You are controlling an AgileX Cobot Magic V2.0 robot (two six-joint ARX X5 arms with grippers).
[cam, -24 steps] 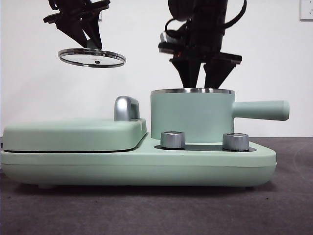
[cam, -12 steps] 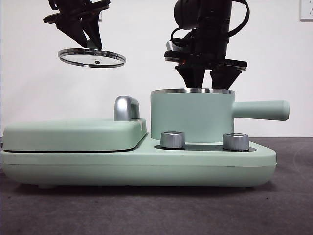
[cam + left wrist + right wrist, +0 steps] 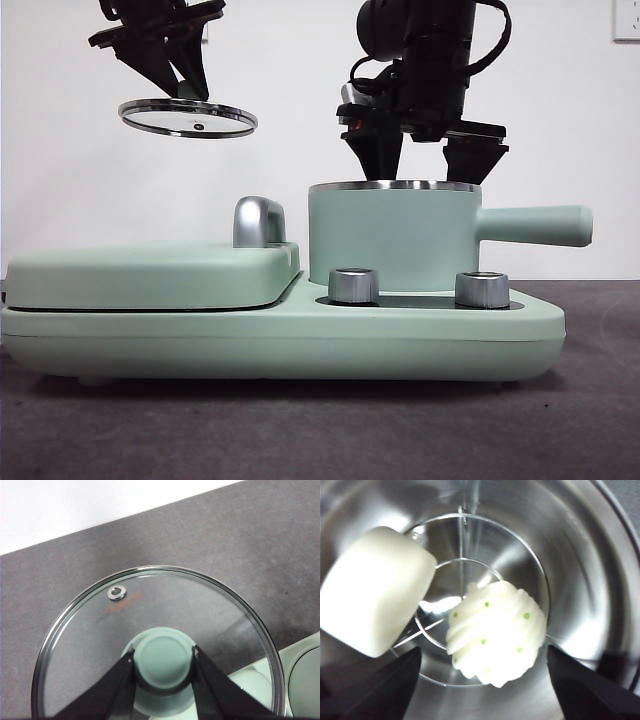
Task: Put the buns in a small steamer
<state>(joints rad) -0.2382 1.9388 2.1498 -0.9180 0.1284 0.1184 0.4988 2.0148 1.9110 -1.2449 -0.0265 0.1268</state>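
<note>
Both buns lie inside the small steamer (image 3: 390,240), on a wire rack (image 3: 580,595): the smooth cream loaf (image 3: 372,587) and, beside it, the ridged white bun with green specks (image 3: 495,632). My right gripper (image 3: 424,160) reaches just below the steamer's rim, open, its jaws wide apart with nothing between them. In the right wrist view my right gripper (image 3: 482,690) straddles the ridged bun without touching it. High at the left, my left gripper (image 3: 175,85) is shut on the green knob (image 3: 164,660) of the glass lid (image 3: 188,117), holding it level in the air.
The steamer stands on a mint-green cooker base (image 3: 280,335) with two chrome dials (image 3: 353,285). A flat griddle with a closed lid (image 3: 150,272) and chrome handle (image 3: 258,220) takes the base's left half. The steamer's side handle (image 3: 535,225) points right. Dark table (image 3: 210,545) lies below.
My right gripper has stayed at about the same height, and its jaws have spread wider. The left arm and the lid have stayed still.
</note>
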